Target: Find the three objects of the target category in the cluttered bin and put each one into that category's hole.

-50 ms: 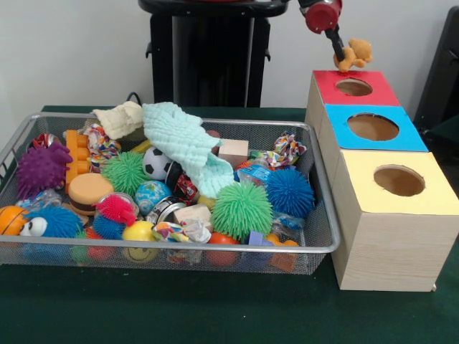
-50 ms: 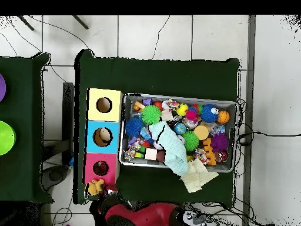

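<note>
Green cloth (image 1: 215,308) table, tiled floor (image 2: 153,35), end effector (image 1: 343,59) seemingly gripping orange toy (image 1: 355,54)

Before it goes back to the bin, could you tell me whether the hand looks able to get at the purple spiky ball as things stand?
Probably not yet: the hand is shut on an orange toy, though the purple spiky ball lies uncovered.

Gripper (image 1: 343,56) raised (closed on toy)
</note>
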Controlling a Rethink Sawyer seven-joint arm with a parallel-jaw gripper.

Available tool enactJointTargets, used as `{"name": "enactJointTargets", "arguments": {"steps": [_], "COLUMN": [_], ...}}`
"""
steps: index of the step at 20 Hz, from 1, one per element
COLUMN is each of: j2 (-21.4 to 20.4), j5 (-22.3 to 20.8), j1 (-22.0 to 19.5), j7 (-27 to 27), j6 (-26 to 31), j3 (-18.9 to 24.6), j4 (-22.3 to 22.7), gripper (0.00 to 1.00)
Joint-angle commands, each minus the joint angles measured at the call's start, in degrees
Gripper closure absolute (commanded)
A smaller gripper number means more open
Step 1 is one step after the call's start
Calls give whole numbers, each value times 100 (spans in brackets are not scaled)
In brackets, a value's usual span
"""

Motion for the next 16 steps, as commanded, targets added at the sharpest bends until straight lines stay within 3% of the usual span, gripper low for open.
{"name": "enactJointTargets", "arguments": {"steps": [1, 16], "j2": [-146, -73], "j5": [342, 493], "j1": [51, 444], "j7": [1824, 1760], "j6": [-525, -585], "j3": [252, -297], "j4": [-956, -1232], "gripper": [100, 100]}}
